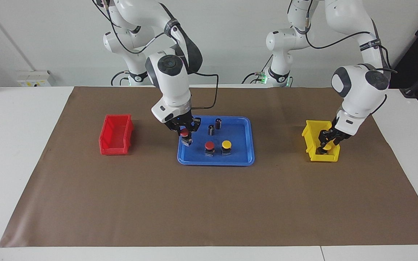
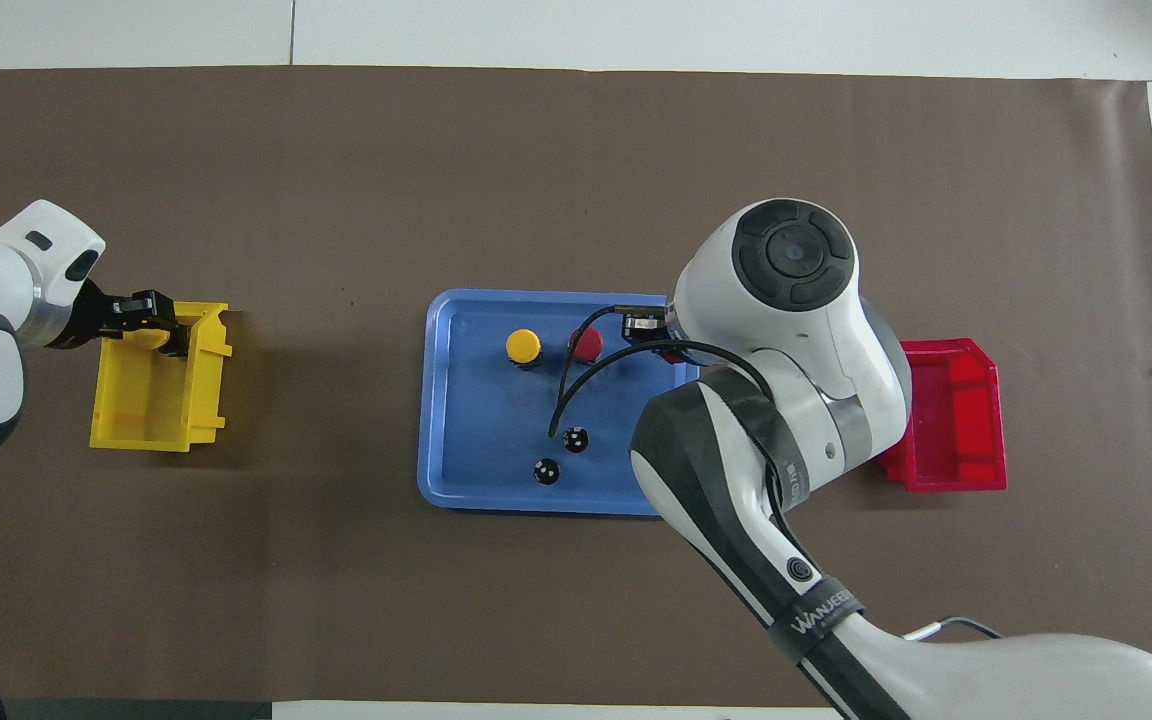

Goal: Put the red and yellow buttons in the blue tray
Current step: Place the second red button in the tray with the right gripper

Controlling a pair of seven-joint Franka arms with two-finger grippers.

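**A:** Listing holdings first: what does each end effector carry?

**B:** Item one: right end effector (image 1: 184,131), clenched on the held red button (image 1: 186,140) by its cap, over the blue tray (image 1: 216,163) at the right arm's end. Item two: left end effector (image 1: 328,140), down in the yellow bin (image 1: 311,137) at the binned yellow button (image 1: 325,148). I cannot tell whether it grips yet.

**A:** Stock already in the tray?

**B:** Seated red button (image 1: 209,145) and seated yellow button (image 1: 226,144), side by side, upright. Two dark cylinders (image 1: 211,129) stand nearer to the robots. The red bin (image 1: 116,135) sits on the tabletop toward the right arm's end.

**A:** Handling notes?

**B:** Judged light and rigid, hard plastic. The domed cap looks smooth and could slip, and the base hangs a little tilted. A pinch across the cap's rim or the neck just beneath seems the best purchase. It should be set down level, apart from its neighbours, or it may topple.
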